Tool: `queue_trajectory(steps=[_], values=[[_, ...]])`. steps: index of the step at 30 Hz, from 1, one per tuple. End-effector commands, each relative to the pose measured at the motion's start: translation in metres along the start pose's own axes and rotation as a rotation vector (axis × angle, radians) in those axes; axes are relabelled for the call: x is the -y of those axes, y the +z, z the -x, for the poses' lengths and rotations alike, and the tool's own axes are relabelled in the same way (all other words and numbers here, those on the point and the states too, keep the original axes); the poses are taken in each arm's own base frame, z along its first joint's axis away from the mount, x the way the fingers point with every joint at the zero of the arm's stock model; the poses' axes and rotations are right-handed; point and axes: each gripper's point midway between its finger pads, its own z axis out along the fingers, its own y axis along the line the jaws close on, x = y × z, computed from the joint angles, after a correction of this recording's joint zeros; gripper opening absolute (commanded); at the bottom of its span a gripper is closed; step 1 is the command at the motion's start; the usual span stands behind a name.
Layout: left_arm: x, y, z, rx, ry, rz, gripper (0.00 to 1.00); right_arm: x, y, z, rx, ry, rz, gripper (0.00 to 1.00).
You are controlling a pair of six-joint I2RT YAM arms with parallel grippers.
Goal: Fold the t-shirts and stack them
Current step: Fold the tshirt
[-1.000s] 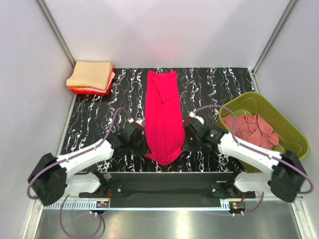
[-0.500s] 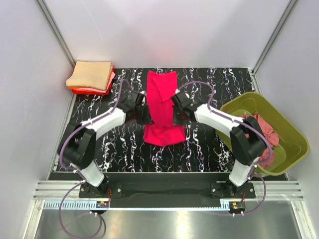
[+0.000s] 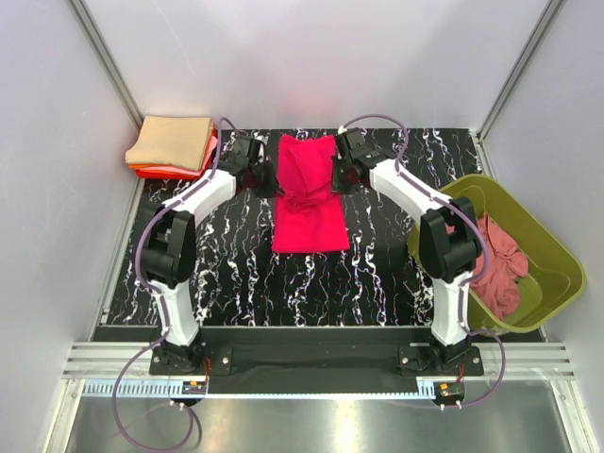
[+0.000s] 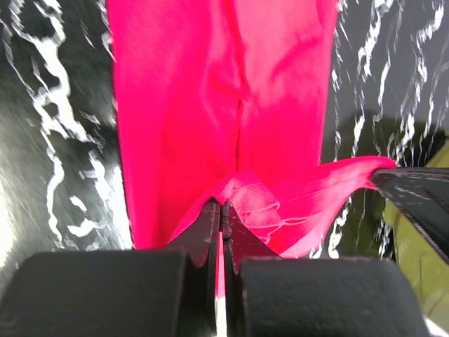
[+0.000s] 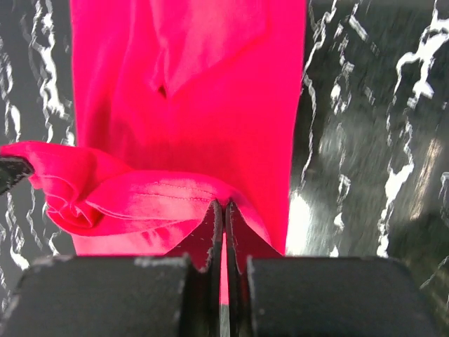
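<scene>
A bright crimson-pink t-shirt (image 3: 310, 203) lies as a long strip on the black marbled table (image 3: 396, 274), its near end doubled back over the far half. My left gripper (image 3: 265, 182) is shut on the shirt's hem (image 4: 245, 200) at its left edge. My right gripper (image 3: 338, 178) is shut on the hem (image 5: 161, 203) at its right edge. Both hold the hem above the far half. A stack of folded shirts, tan (image 3: 171, 142) on top of pink and orange-red, sits at the far left corner. A dusty rose shirt (image 3: 495, 260) lies crumpled in the tub.
An olive-green plastic tub (image 3: 528, 226) stands at the right edge of the table. Grey walls close in the left, far and right sides. Both arms stretch far out over the table, with cables arching above them.
Both grippers have carried the shirt's near hem away from the bases to the far half, folding the shirt over itself. The near part of the table now lies bare.
</scene>
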Motion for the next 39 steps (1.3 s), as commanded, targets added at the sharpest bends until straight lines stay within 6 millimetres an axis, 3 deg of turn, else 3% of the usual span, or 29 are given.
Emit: queue_trajectory(steps=[1,2,6,13,15,18,20,22,24,26,27,30,35,39], values=[[-0.005,0.009,0.022,0.007,-0.017,-0.015,0.0,0.007,0.008,0.018,-0.002,-0.026,-0.011,0.0],[-0.015,0.016,0.024,0.0,-0.032,0.0,0.0,0.011,0.019,0.015,-0.019,-0.024,-0.023,0.0],[-0.022,0.039,0.039,-0.016,-0.033,-0.021,0.0,0.024,0.041,0.024,-0.036,-0.018,-0.044,0.0],[-0.026,0.05,0.048,-0.015,-0.016,-0.03,0.1,0.036,0.056,0.029,-0.044,0.005,-0.069,0.01],[-0.026,0.051,0.052,-0.005,-0.006,-0.029,0.11,0.038,0.055,0.036,-0.035,0.014,-0.07,0.04],[-0.03,0.052,0.058,0.006,-0.004,-0.021,0.24,0.041,0.057,0.041,-0.027,0.02,-0.083,0.08],[-0.033,0.049,0.064,0.017,0.01,-0.013,0.26,0.044,0.058,0.044,-0.024,0.02,-0.09,0.14],[-0.038,0.037,0.075,0.041,0.006,-0.006,0.27,0.043,0.053,0.053,-0.007,0.012,-0.089,0.23],[-0.042,0.018,0.089,0.091,0.007,0.022,0.34,0.043,0.044,0.059,-0.001,0.002,-0.092,0.26],[-0.051,0.008,0.084,0.091,0.024,0.082,0.43,0.041,0.034,0.059,-0.013,0.002,-0.086,0.3],[-0.046,-0.001,0.084,0.1,0.032,0.073,0.43,0.04,0.033,0.052,-0.033,0.008,-0.076,0.3],[-0.041,-0.003,0.066,0.054,0.036,0.03,0.43,0.031,0.02,0.041,-0.063,0.034,-0.02,0.3],[-0.018,0.012,0.039,-0.043,0.063,-0.128,0.4,0.032,0.021,0.017,-0.109,0.043,0.002,0.28],[-0.01,0.028,0.04,-0.061,0.089,-0.177,0.37,0.026,0.024,0.01,-0.124,0.04,0.051,0.26]])
